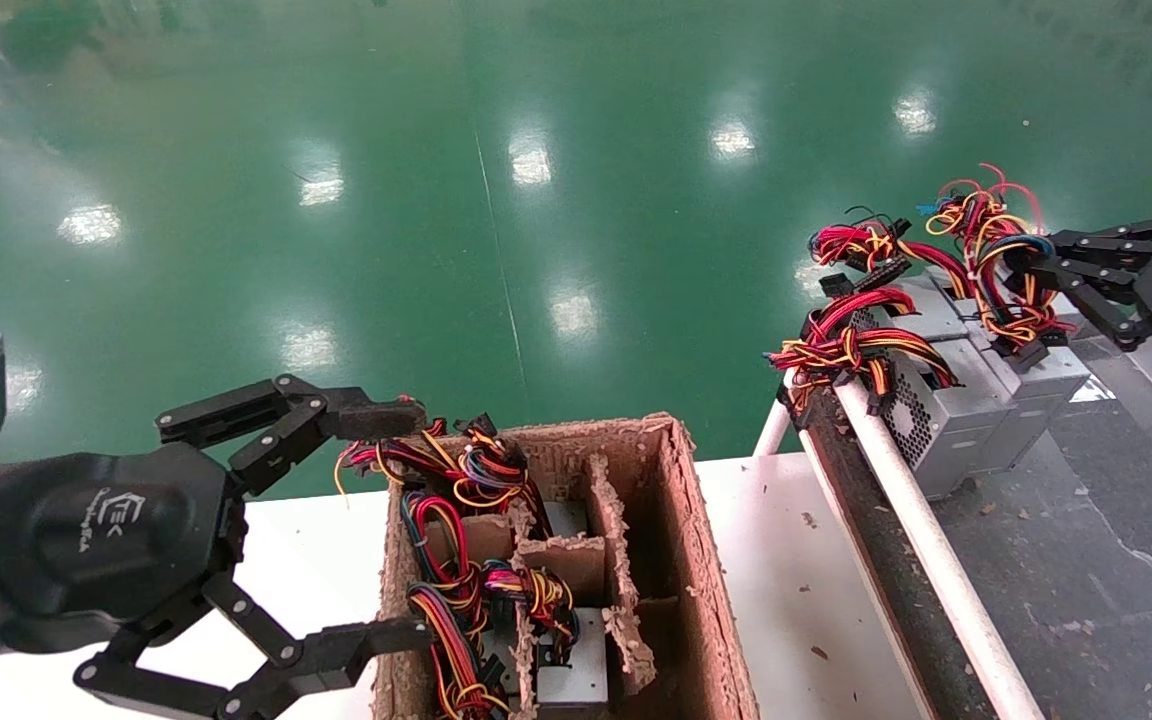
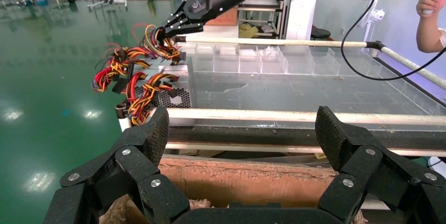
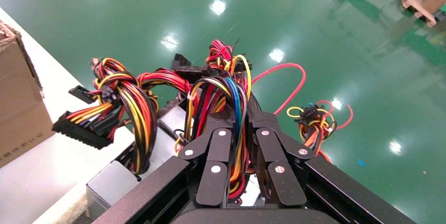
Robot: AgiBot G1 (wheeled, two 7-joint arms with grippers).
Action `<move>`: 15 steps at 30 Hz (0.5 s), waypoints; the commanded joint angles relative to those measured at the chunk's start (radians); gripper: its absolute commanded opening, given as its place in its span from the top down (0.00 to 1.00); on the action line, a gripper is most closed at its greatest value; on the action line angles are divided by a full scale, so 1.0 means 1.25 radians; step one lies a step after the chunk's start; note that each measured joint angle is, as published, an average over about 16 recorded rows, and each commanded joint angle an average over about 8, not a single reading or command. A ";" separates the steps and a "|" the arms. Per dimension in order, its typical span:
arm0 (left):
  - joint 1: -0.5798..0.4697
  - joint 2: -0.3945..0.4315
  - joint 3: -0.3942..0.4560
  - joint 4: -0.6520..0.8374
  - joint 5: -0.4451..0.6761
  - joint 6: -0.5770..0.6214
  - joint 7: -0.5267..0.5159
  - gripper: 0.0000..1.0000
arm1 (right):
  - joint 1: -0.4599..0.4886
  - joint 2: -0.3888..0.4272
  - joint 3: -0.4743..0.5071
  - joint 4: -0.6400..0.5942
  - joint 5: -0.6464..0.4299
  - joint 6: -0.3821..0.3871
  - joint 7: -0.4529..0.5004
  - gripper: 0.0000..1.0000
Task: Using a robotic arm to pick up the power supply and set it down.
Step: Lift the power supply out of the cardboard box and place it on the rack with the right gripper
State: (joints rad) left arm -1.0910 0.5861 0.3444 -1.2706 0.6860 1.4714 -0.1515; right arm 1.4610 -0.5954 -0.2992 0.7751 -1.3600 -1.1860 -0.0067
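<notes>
The power supply stands among grey metal boxes (image 1: 1041, 378) on the dark surface at the right. Its wire bundle (image 1: 994, 262) of yellow, red, orange and blue rises from it. My right gripper (image 1: 1024, 266) is shut on that bundle; in the right wrist view the wires (image 3: 236, 103) run between the closed fingers of that gripper (image 3: 239, 121). The left wrist view shows the right gripper (image 2: 169, 27) far off. My left gripper (image 1: 391, 527) stands open at the near left corner of a cardboard box (image 1: 698, 560), holding nothing, with its fingers (image 2: 152, 134) spread wide.
The cardboard box (image 2: 247, 179) has dividers and holds more grey supplies (image 1: 576, 672) with red, yellow and orange wires. Alike boxes (image 1: 921, 425) sit beside a white rail (image 1: 921, 540). Clear plastic bins (image 2: 263, 62) lie behind. A person's hand (image 2: 431, 3) shows at the far side.
</notes>
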 commanded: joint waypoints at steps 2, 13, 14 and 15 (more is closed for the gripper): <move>0.000 0.000 0.000 0.000 0.000 0.000 0.000 0.00 | 0.018 -0.008 -0.005 -0.024 -0.007 -0.010 -0.012 0.23; 0.000 0.000 0.000 0.000 0.000 0.000 0.000 0.00 | 0.054 -0.013 -0.021 -0.068 -0.031 -0.030 -0.022 0.00; 0.000 0.000 0.000 0.000 0.000 0.000 0.000 0.00 | 0.057 -0.013 -0.023 -0.070 -0.034 -0.032 -0.021 0.00; 0.000 0.000 0.000 0.000 0.000 0.000 0.000 0.00 | 0.060 -0.013 -0.024 -0.072 -0.036 -0.035 -0.019 0.00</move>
State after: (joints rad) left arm -1.0911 0.5860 0.3447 -1.2706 0.6858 1.4712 -0.1514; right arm 1.5366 -0.6106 -0.3288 0.6845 -1.4019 -1.2323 -0.0271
